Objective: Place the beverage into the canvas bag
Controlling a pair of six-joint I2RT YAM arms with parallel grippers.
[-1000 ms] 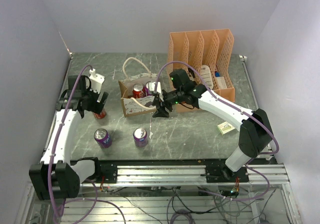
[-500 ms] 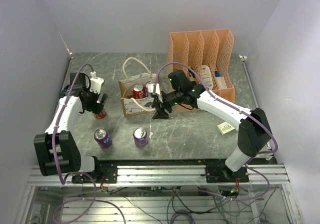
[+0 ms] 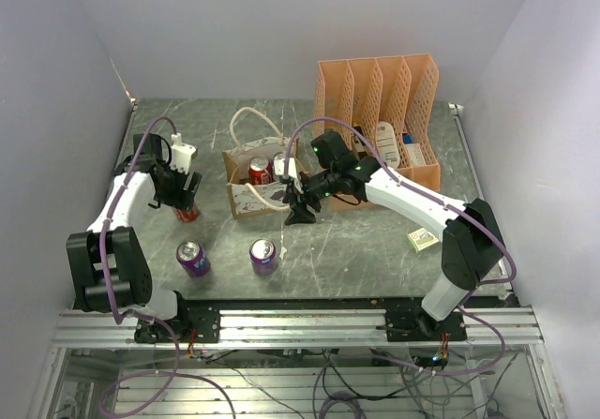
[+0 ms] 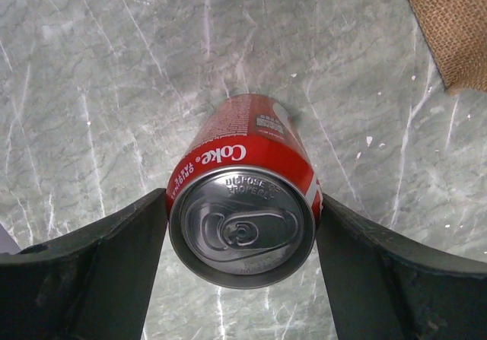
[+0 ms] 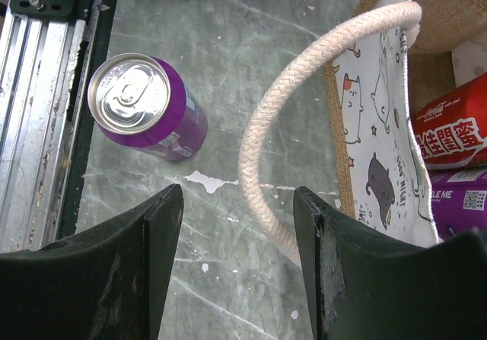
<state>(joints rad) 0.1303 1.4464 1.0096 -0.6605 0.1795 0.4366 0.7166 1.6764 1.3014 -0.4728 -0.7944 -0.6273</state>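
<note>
A red Coke can [image 3: 187,214] [image 4: 243,165] stands upright on the marble table, left of the canvas bag [image 3: 255,203]. My left gripper [image 3: 186,200] [image 4: 242,201] is down over it, one finger against each side of the can. The bag [image 5: 380,142] is off-white with cat prints and brown edges, and holds a red can [image 3: 260,170] and a purple can [image 3: 281,165]. My right gripper [image 3: 298,209] [image 5: 237,195] hovers open at the bag's front right corner. The near cream rope handle [image 5: 259,165] runs loose between its fingers.
Two purple cans [image 3: 194,258] [image 3: 263,255] stand near the front edge; both appear in the right wrist view. An orange file organizer [image 3: 380,100] stands behind the bag at back right. A small card pack [image 3: 424,239] lies at right.
The left arm swung in and its gripper settled over the red can, with the jaws closing onto its sides. The right gripper has barely moved.
</note>
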